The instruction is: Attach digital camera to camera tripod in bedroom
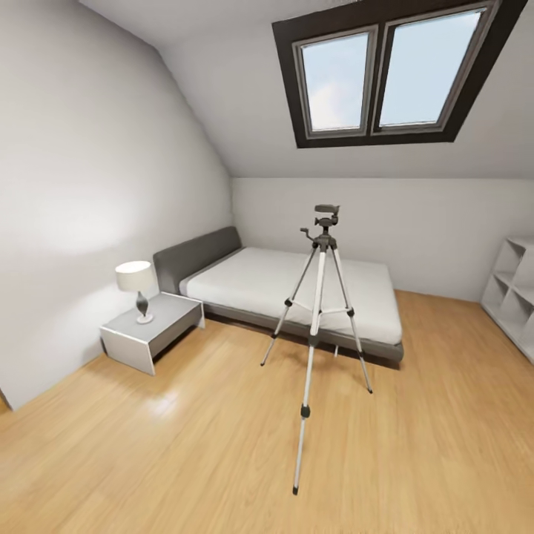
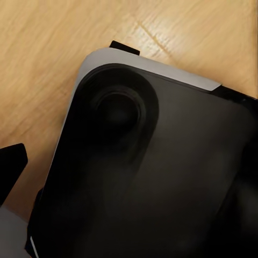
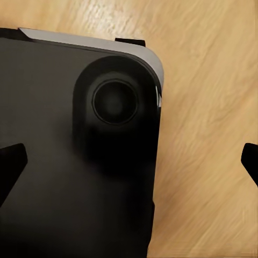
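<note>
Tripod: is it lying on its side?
No, the tripod stands upright on its three spread legs on the wood floor, in front of the bed.

the camera tripod (image 1: 319,311) stands alone on open wood floor (image 1: 185,460), its three legs splayed wide, one reaching toward the viewer. bare floor lies on every near side of it. behind it the bed (image 1: 297,289) runs close to the two rear legs. a nightstand (image 1: 152,330) with a lamp (image 1: 137,289) sits well left, white shelves (image 1: 512,293) well right. the sloped ceiling hangs above the tripod head.
</note>
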Controlling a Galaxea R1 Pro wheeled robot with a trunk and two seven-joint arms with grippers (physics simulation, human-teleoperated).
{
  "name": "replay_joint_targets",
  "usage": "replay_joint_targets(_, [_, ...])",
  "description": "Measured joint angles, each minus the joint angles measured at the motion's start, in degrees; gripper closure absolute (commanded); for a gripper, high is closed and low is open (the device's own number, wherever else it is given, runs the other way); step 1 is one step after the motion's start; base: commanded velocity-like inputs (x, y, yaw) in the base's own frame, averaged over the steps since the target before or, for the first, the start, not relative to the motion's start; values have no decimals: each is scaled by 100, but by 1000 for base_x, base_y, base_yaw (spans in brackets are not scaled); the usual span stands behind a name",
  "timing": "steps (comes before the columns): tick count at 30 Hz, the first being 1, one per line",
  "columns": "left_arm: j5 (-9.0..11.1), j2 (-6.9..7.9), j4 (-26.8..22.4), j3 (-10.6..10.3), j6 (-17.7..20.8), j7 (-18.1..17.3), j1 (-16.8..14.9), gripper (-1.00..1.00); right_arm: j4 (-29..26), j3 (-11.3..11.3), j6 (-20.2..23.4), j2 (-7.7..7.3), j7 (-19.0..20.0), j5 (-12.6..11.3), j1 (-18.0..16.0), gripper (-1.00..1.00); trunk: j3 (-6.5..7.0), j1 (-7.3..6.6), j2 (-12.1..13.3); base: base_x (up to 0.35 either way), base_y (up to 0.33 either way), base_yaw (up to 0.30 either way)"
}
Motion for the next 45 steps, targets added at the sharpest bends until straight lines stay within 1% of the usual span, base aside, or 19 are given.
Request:
replay_joint_targets(9, [0,0,3,1,0,0,0,-100,0,0,0,-6,0,0,0,-100,0,0,0,0,0,-285])
replay_joint_targets(13, [1,0,2,2,0,0,0,-100,-1,0,1,-6,0,0,0,-100,0,0,0,0,0,-155])
replay_joint_targets(39, [0,6,-1,0,0,0,0,-100,-10,24,19,-10,6,24,0,-100,0,0,0,0,0,-11])
replay_joint_targets(45, [0,8,6,0,0,0,0,-100,-10,24,18,-10,8,24,0,-100,0,-2,0,122,0,0])
